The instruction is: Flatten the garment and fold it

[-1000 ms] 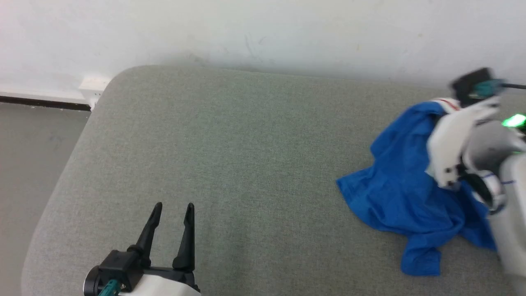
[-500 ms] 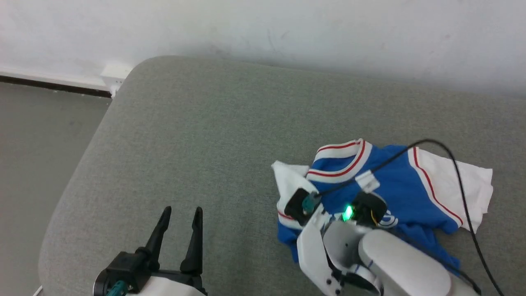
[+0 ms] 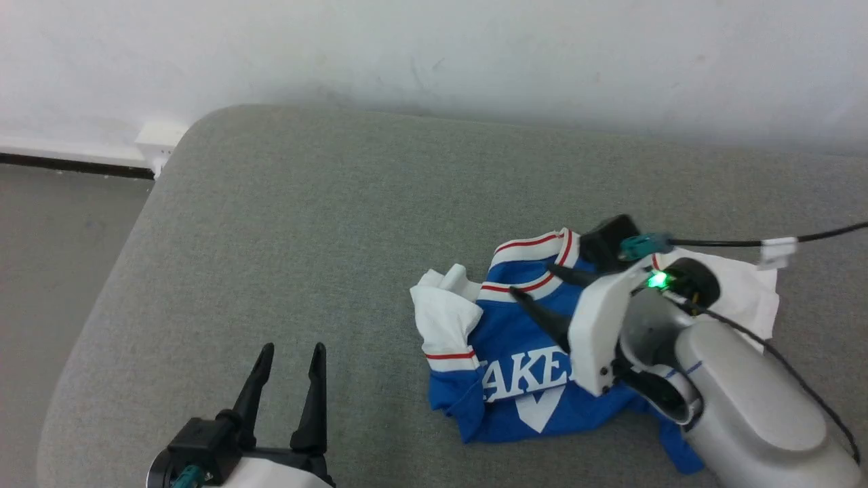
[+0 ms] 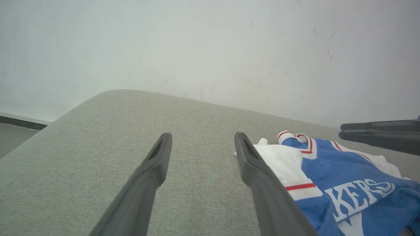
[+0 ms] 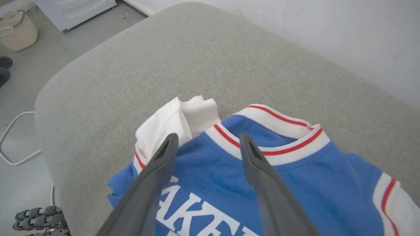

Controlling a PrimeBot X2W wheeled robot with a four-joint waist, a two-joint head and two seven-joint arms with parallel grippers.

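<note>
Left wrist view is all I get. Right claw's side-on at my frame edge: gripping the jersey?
Observer: No. Right wrist view shows the right claw open, fingers spread over the blue chest of the garment below the collar, nothing between them.
Operator: Shirt flat?
Observer: No. Head view shows it bunched along the bottom, one blue corner running under the right forearm.
Operator: Left claw clear of it?
Observer: Yes. Head view puts the left claw open over bare cushion, apart from the cloth.
</note>
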